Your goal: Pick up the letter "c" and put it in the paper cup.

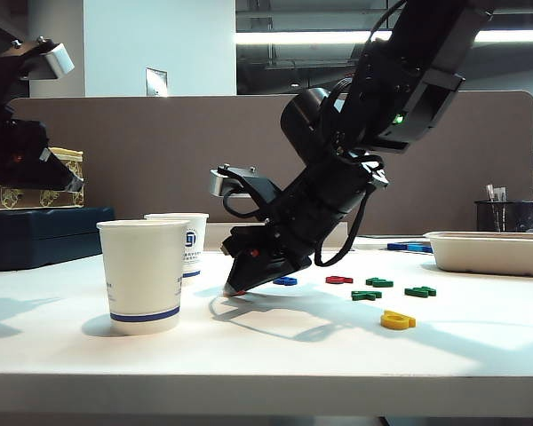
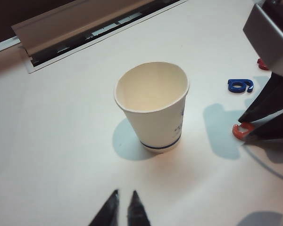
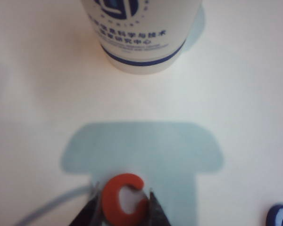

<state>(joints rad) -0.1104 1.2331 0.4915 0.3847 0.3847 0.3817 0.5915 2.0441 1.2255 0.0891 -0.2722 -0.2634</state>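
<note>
The right gripper (image 3: 124,207) is down on the table (image 1: 266,346), its fingertips either side of the "c" (image 3: 124,200) and seemingly touching it. The cup (image 1: 143,275) stands upright nearby. The left gripper (image 2: 123,210) hangs raised above the table near the cup, fingers nearly together.

The white table (image 1: 275,355) carries two paper cups (image 1: 143,274), scattered letters (image 1: 397,319) and a tray (image 1: 490,251).

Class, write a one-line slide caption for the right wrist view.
Right gripper straddles the orange letter "c" on the white table, logo cup beyond.
</note>
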